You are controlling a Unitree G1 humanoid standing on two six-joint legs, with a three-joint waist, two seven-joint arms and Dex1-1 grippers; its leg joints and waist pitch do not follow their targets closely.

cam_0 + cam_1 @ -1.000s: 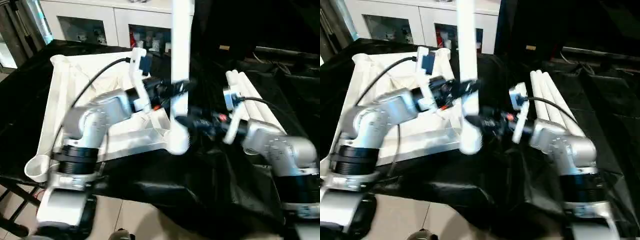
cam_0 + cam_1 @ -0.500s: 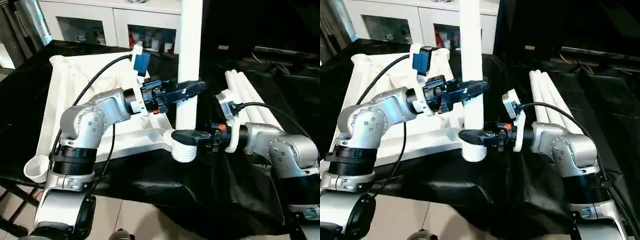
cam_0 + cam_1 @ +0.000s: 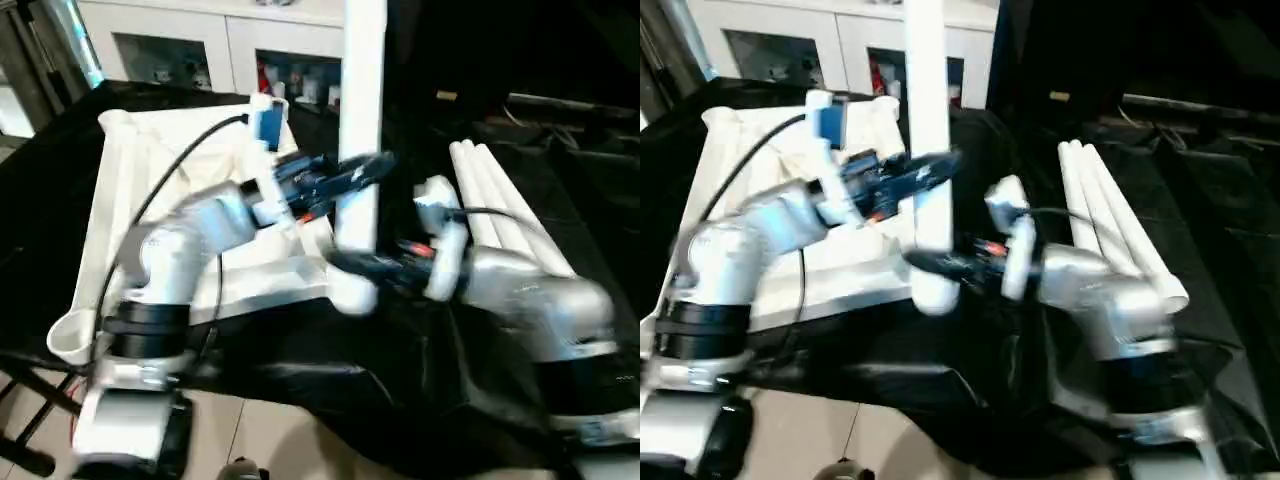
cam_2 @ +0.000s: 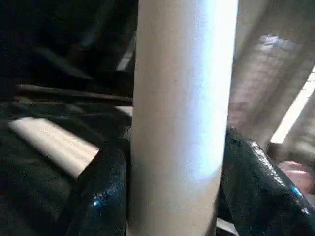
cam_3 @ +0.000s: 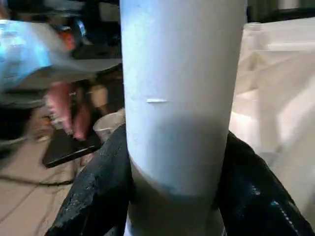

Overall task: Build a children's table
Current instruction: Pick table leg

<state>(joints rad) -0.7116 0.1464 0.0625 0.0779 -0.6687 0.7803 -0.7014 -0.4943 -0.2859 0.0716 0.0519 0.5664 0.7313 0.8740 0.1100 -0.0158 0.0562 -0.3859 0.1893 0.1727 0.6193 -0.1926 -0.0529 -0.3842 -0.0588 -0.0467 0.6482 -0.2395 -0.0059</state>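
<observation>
Upright leg [image 3: 361, 120] in tabletop [image 3: 120, 190] socket

My arms smear with motion blur in the head views, so my fingertips there can't be made out. The upright leg [image 3: 362, 110] runs off the top edge, its upper end cut off. My right gripper [image 3: 345, 264] hides where the leg meets the tabletop [image 3: 130, 190] corner.

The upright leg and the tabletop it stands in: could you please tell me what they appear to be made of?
The upright leg looks like smooth white plastic tubing, with a soft sheen along its round side. The tabletop looks like matte white moulded plastic, judging by its ribbed underside and rounded corner sockets. A painted metal tube cannot be ruled out for the leg.
</observation>
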